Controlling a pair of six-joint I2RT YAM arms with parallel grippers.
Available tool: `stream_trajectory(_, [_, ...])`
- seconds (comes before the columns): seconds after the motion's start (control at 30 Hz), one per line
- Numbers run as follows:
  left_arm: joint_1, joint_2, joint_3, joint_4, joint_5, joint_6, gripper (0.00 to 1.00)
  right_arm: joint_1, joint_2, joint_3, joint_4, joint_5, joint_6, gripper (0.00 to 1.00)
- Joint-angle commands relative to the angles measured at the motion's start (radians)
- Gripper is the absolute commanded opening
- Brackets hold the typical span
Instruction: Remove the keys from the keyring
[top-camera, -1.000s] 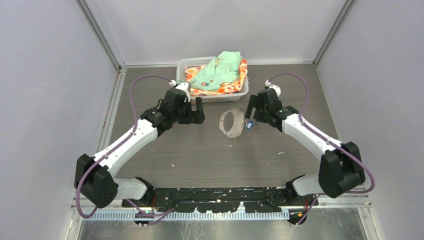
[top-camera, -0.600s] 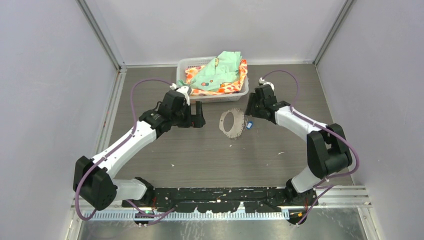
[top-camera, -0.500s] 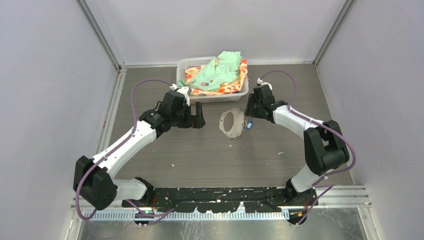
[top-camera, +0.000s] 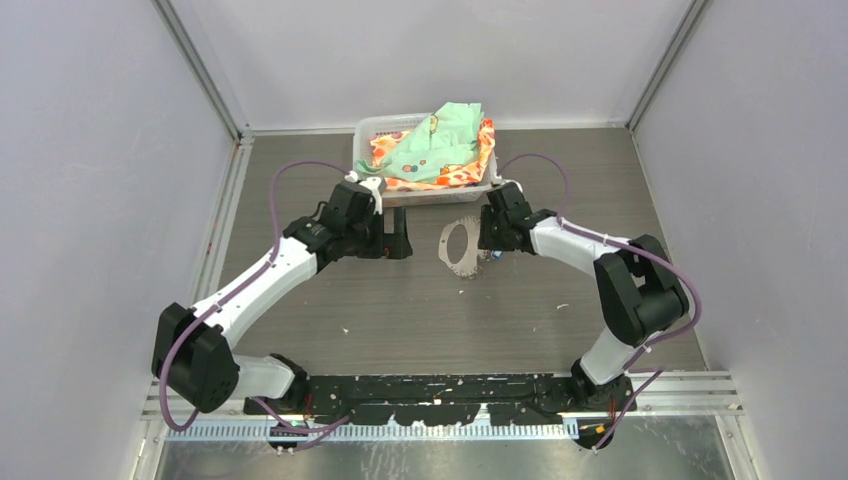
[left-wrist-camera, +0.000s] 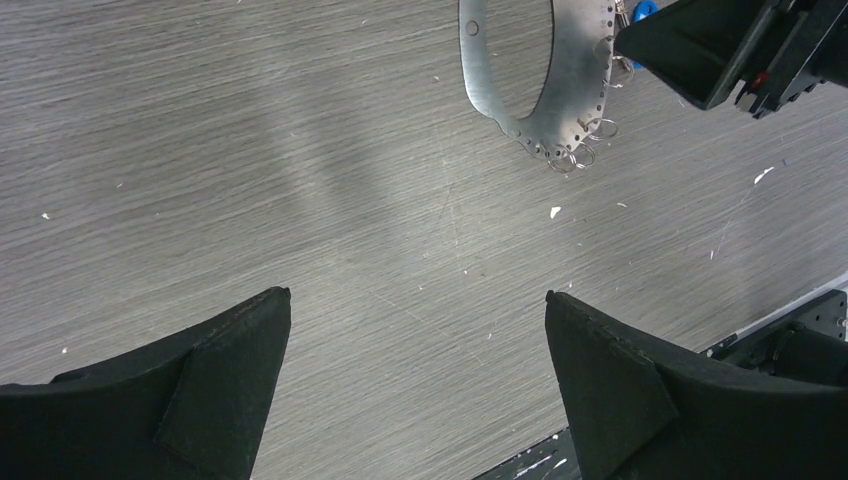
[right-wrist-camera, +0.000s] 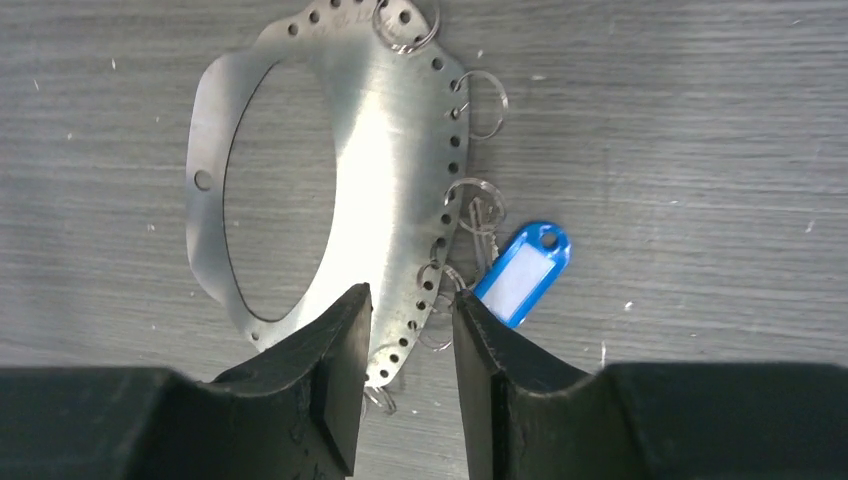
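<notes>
Use right hand, nearer one: half-closed astride keyring rim, and you cannot tell if pinching. Keys on worktop, 1 o'clock from fingertips, tag axis roughly 1-to-7. Left hand spread, holding nothing.

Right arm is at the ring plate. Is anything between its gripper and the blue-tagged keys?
Nothing covers the small silver keys on their blue plastic tag. The right gripper sits partly open over the perforated rim of the flat grey metal keyring; the tag lies just outside one finger, not between the jaws.
</notes>
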Motion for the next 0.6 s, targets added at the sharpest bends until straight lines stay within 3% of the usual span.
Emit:
stream_trajectory(0.0, [0.008,0.007,0.036,0.005,0.027,0.014,1.0,0.04,0.011,0.011,-0.008,0.042,-0.001,0.39])
stream_trajectory(0.07, [0.01,0.005,0.033,0.002,0.025,0.015,1.0,0.073,0.027,0.032,-0.03,0.073,0.003,0.35])
stream_trajectory(0.23, [0.015,0.001,0.02,0.0,0.024,0.013,1.0,0.171,0.047,0.07,-0.077,0.087,0.062,0.11])
stream_trajectory(0.3, [0.016,-0.001,0.018,-0.001,0.024,0.012,1.0,0.226,0.036,0.087,-0.099,0.103,0.077,0.08])
stream_trajectory(0.4, [0.018,-0.006,0.016,-0.001,0.023,0.011,1.0,0.284,0.008,0.112,-0.129,0.101,0.092,0.08])
stream_trajectory(0.57, [0.02,-0.008,0.012,-0.001,0.03,0.01,1.0,0.236,-0.046,0.092,-0.172,0.183,0.08,0.25])
